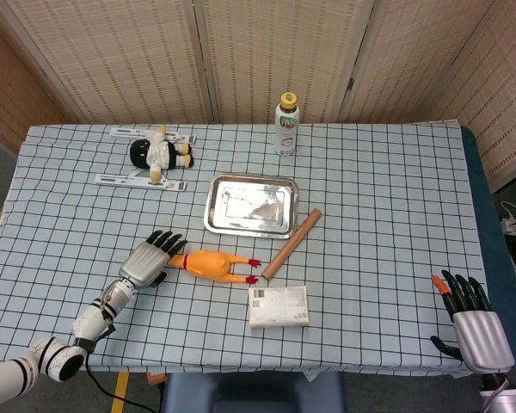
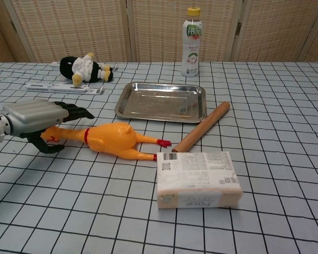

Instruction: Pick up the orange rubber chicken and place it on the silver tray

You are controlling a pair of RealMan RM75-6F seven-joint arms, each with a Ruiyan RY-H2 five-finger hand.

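The orange rubber chicken (image 1: 211,263) (image 2: 112,139) lies on its side on the checked cloth, red feet pointing right. My left hand (image 1: 150,258) (image 2: 38,120) hovers over its head and neck, fingers spread above and thumb below, holding nothing that I can see. The silver tray (image 1: 220,225) (image 2: 125,108) sits bare just beyond the chicken. My right hand (image 1: 470,320) hovers open above the table's near right corner, seen only in the head view.
A wooden rolling pin (image 1: 291,243) (image 2: 202,126) lies right of the tray. A wrapped tissue pack (image 1: 278,306) (image 2: 198,179) sits near the chicken's feet. A drink bottle (image 1: 286,124) (image 2: 192,42) and a plush toy (image 1: 161,152) (image 2: 86,69) on white strips stand farther back.
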